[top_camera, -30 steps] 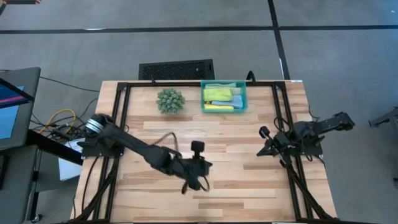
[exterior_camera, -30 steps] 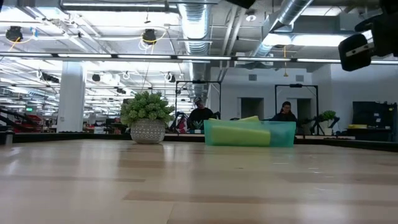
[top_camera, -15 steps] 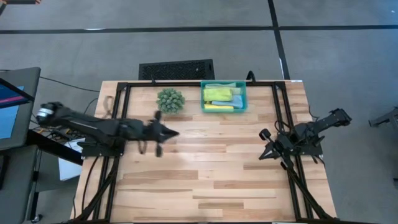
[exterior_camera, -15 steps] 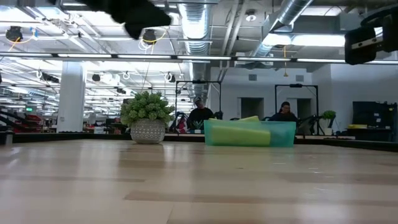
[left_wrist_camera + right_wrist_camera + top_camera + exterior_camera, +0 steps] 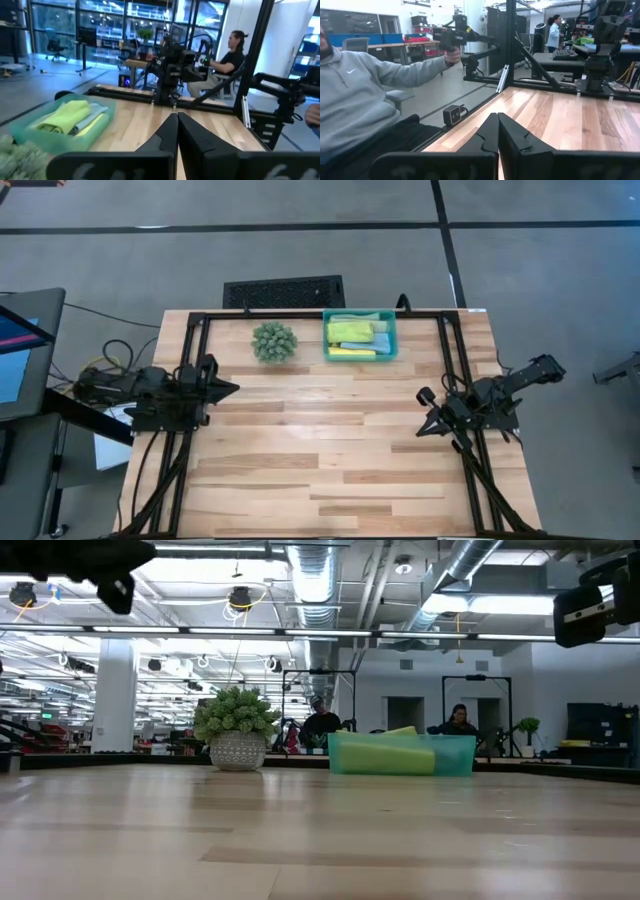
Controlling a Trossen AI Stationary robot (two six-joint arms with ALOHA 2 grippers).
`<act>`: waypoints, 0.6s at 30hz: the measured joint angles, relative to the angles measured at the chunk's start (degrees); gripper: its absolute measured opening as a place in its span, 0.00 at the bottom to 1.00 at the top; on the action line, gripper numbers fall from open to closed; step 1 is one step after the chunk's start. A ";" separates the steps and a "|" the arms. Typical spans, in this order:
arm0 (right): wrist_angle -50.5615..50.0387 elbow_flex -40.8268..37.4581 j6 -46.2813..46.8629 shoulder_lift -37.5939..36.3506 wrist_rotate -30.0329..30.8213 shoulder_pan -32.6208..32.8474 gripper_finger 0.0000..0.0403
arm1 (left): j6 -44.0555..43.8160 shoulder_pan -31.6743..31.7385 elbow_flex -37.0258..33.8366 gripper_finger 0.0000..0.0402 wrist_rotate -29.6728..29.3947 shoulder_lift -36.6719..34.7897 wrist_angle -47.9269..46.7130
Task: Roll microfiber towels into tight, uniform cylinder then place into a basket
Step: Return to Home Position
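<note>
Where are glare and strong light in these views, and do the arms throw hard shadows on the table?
Low view: the ceiling light strips are the brightest part, and the table carries a pale sheen from them. High view: even light; no hard shadow by the left gripper or the right gripper. Left wrist view: lit windows glow beyond the basket.

I'm looking at a light wooden plank tabletop [image 5: 330, 450]. 2 things rest directly on it, both close to the far edge. The translucent teal basket [image 5: 360, 358] stands just right of that edge's middle. The round spiky green plant ball [image 5: 274, 341] stands near the basket's left side, not touching it. A black metal frame [image 5: 320, 316] runs along the far, left and right edges.
</note>
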 joint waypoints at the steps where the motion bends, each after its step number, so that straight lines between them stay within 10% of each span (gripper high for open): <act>1: 0.00 -0.01 0.03 0.00 0.02 0.00 0.06 | 0.02 0.00 -1.15 0.00 -0.02 -2.21 -0.55; 18: -11.13 3.51 -1.17 0.00 -1.28 -0.83 0.05 | 5.46 0.45 -6.18 0.00 -1.81 -4.89 -1.64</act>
